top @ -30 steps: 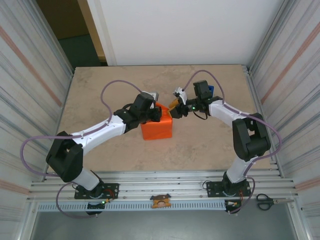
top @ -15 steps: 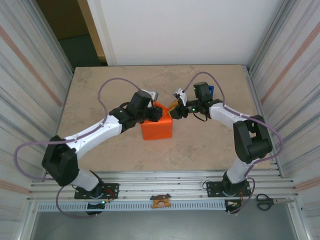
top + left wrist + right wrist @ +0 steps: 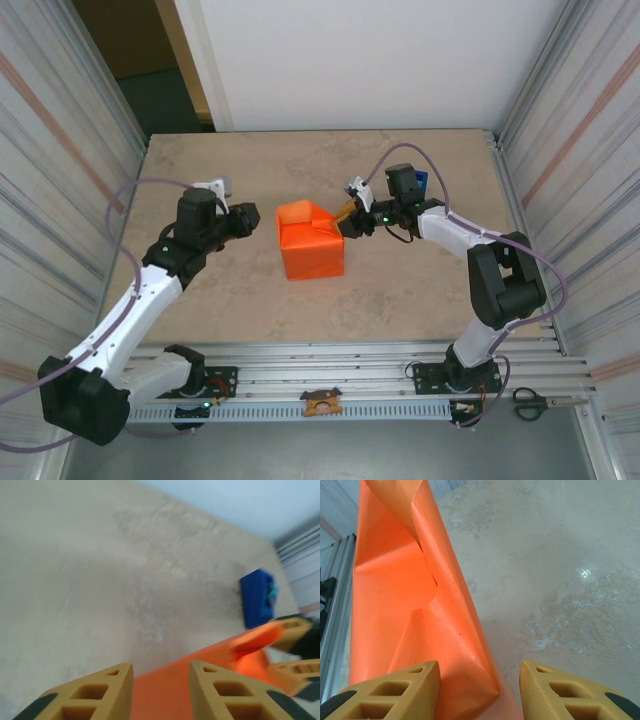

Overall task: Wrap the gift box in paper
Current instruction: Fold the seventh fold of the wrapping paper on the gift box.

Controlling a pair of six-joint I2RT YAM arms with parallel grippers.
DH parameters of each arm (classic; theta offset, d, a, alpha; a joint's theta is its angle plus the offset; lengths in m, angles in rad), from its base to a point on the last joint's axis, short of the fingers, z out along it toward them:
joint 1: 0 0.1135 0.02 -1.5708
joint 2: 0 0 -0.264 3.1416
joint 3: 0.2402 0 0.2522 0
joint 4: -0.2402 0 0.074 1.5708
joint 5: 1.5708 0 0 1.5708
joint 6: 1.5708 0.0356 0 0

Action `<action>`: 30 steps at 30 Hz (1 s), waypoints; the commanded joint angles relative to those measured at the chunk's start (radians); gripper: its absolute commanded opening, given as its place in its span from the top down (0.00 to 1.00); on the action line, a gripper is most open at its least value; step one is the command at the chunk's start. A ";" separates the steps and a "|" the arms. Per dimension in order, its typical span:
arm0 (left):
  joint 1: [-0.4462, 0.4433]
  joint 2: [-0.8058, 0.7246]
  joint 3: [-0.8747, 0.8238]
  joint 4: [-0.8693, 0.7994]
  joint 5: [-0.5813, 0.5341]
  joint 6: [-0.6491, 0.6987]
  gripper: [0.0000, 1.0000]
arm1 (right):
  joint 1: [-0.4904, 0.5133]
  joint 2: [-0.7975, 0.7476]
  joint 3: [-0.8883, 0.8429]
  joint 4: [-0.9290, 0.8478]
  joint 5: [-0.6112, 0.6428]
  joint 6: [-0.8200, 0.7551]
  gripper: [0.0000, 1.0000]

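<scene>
Left gripper [image 3: 245, 218] has let go and swung left, jaws part-open, empty; the paper [image 3: 312, 240] stays folded. Right gripper [image 3: 480, 670] jaws apart, straddling the right-end flap.

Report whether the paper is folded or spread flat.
Folded. The paper stands as a boxy bundle with creased flaps, not a flat sheet.

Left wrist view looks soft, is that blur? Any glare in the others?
Left wrist: yes, smeared throughout, with soft edges on the paper and the blue dispenser. Right wrist: sharp, one small glare spot on the table. Top external: sharp, evenly lit, no glare.
</scene>
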 commanded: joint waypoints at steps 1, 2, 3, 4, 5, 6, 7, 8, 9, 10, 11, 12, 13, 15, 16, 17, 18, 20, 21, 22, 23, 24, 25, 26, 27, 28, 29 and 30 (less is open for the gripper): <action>0.006 0.028 -0.049 0.080 0.122 -0.077 0.62 | 0.039 0.017 -0.034 -0.108 0.063 -0.016 0.55; 0.006 0.046 -0.057 0.102 0.143 -0.093 0.61 | 0.039 0.015 -0.036 -0.109 0.063 -0.016 0.55; 0.006 0.060 -0.065 0.122 0.160 -0.108 0.61 | 0.039 0.013 -0.038 -0.111 0.064 -0.016 0.55; 0.006 0.075 -0.076 0.146 0.173 -0.122 0.61 | 0.039 0.012 -0.036 -0.114 0.064 -0.016 0.55; 0.003 0.087 -0.086 0.169 0.182 -0.135 0.61 | 0.039 0.010 -0.037 -0.116 0.064 -0.016 0.55; 0.004 0.095 -0.095 0.189 0.189 -0.149 0.61 | 0.039 0.010 -0.038 -0.115 0.064 -0.016 0.55; 0.004 0.103 -0.103 0.213 0.198 -0.159 0.60 | 0.039 0.009 -0.039 -0.117 0.064 -0.016 0.55; 0.003 0.110 -0.109 0.232 0.206 -0.164 0.60 | 0.039 0.009 -0.039 -0.118 0.064 -0.016 0.55; 0.002 0.115 -0.112 0.244 0.212 -0.170 0.60 | 0.039 0.009 -0.038 -0.119 0.064 -0.016 0.55; -0.002 0.122 -0.113 0.250 0.217 -0.170 0.60 | 0.040 0.008 -0.037 -0.121 0.066 -0.014 0.55; -0.007 0.126 -0.117 0.261 0.221 -0.170 0.60 | 0.039 0.009 -0.037 -0.120 0.066 -0.014 0.55; -0.012 0.129 -0.121 0.265 0.225 -0.169 0.60 | 0.040 0.009 -0.037 -0.121 0.066 -0.014 0.55; -0.016 0.132 -0.124 0.266 0.226 -0.169 0.59 | 0.040 0.008 -0.036 -0.122 0.066 -0.012 0.55; -0.020 0.136 -0.133 0.274 0.229 -0.172 0.59 | 0.041 0.009 -0.035 -0.121 0.066 -0.011 0.55; -0.023 0.137 -0.136 0.280 0.233 -0.173 0.59 | 0.040 0.009 -0.035 -0.121 0.067 -0.011 0.55; -0.025 0.135 -0.141 0.286 0.236 -0.173 0.58 | 0.041 0.010 -0.034 -0.121 0.067 -0.008 0.55; -0.030 0.134 -0.144 0.287 0.234 -0.171 0.58 | 0.041 0.011 -0.036 -0.121 0.067 -0.007 0.55; -0.038 0.133 -0.149 0.286 0.230 -0.169 0.57 | 0.041 0.014 -0.034 -0.122 0.067 -0.005 0.55; -0.041 0.136 -0.152 0.285 0.229 -0.166 0.57 | 0.042 0.012 -0.034 -0.123 0.067 -0.003 0.55; -0.043 0.139 -0.153 0.283 0.227 -0.162 0.57 | 0.042 0.011 -0.034 -0.122 0.069 -0.003 0.55; -0.044 0.142 -0.155 0.282 0.225 -0.160 0.56 | 0.042 0.011 -0.034 -0.124 0.069 -0.002 0.55; -0.046 0.144 -0.157 0.285 0.226 -0.158 0.56 | 0.042 0.011 -0.034 -0.124 0.069 -0.001 0.55; -0.046 0.147 -0.160 0.291 0.225 -0.158 0.55 | 0.043 0.011 -0.036 -0.124 0.070 0.000 0.55; -0.046 0.150 -0.161 0.297 0.227 -0.157 0.54 | 0.044 0.010 -0.037 -0.124 0.069 0.000 0.55; -0.046 0.154 -0.160 0.301 0.230 -0.154 0.54 | 0.044 0.009 -0.040 -0.125 0.069 0.000 0.55; -0.046 0.158 -0.157 0.304 0.236 -0.147 0.54 | 0.044 0.010 -0.040 -0.125 0.070 0.000 0.55; -0.047 0.160 -0.155 0.304 0.239 -0.138 0.53 | 0.044 0.011 -0.040 -0.128 0.072 0.000 0.55; -0.047 0.164 -0.154 0.303 0.238 -0.132 0.52 | 0.044 0.011 -0.041 -0.131 0.075 0.001 0.55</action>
